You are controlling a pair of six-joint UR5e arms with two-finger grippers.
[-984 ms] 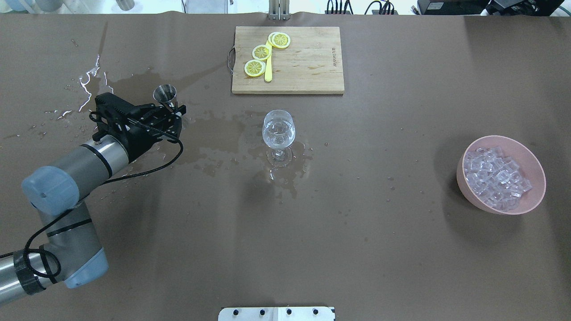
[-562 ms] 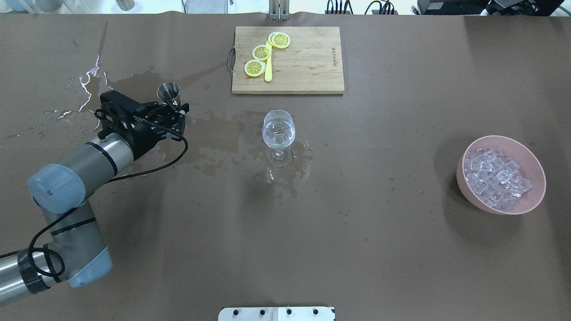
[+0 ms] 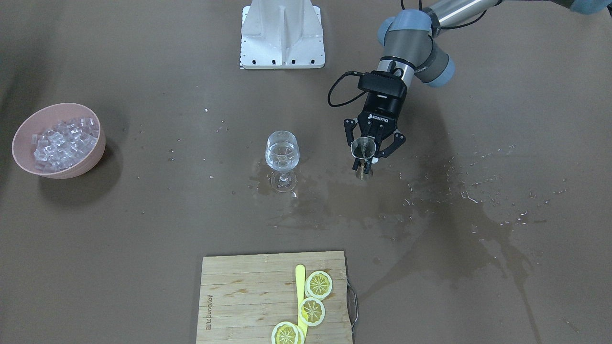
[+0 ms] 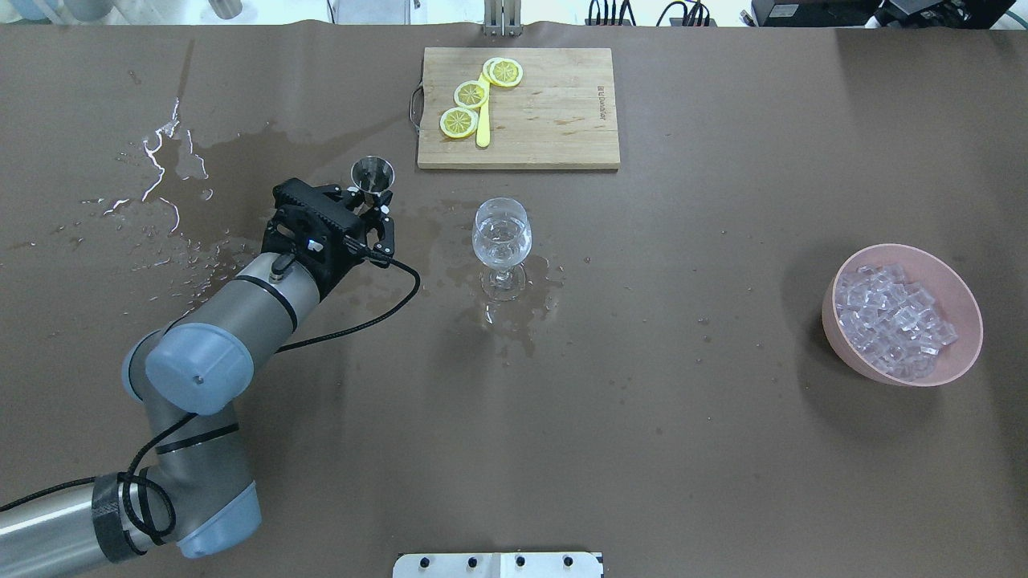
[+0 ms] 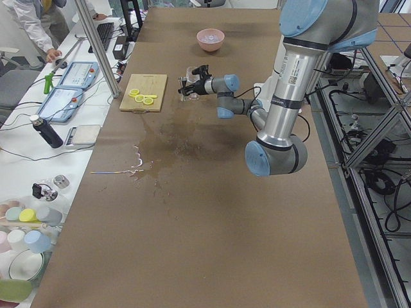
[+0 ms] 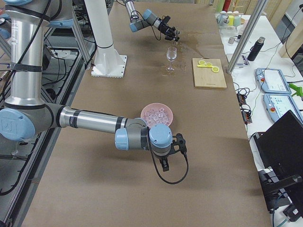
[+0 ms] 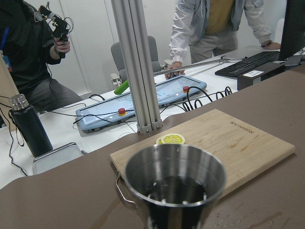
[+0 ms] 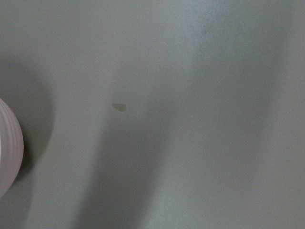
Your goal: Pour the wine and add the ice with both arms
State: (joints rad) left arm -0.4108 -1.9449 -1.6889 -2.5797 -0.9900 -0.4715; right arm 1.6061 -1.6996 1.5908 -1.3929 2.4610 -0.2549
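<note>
My left gripper (image 4: 372, 202) is shut on a steel jigger (image 4: 373, 172) and holds it upright above the table, left of the wine glass (image 4: 501, 237). The left wrist view shows a little clear liquid in the jigger (image 7: 174, 183). The glass (image 3: 282, 154) holds clear wine. The ice (image 4: 890, 319) lies heaped in a pink bowl (image 4: 964, 349) at the right. My right gripper (image 6: 164, 165) shows only in the exterior right view, just in front of the bowl (image 6: 166, 109); it is open. The bowl's rim (image 8: 7, 157) shows in the right wrist view.
A wooden cutting board (image 4: 554, 120) with lemon slices (image 4: 471, 94) and a yellow knife lies behind the glass. Spilled liquid wets the table around the glass and to the left (image 4: 161, 152). The white base block (image 3: 282, 33) stands at the robot's edge.
My left arm has swung to the right with the jigger, bringing it much closer to the wine glass. Glass, bowl and board have not moved.
</note>
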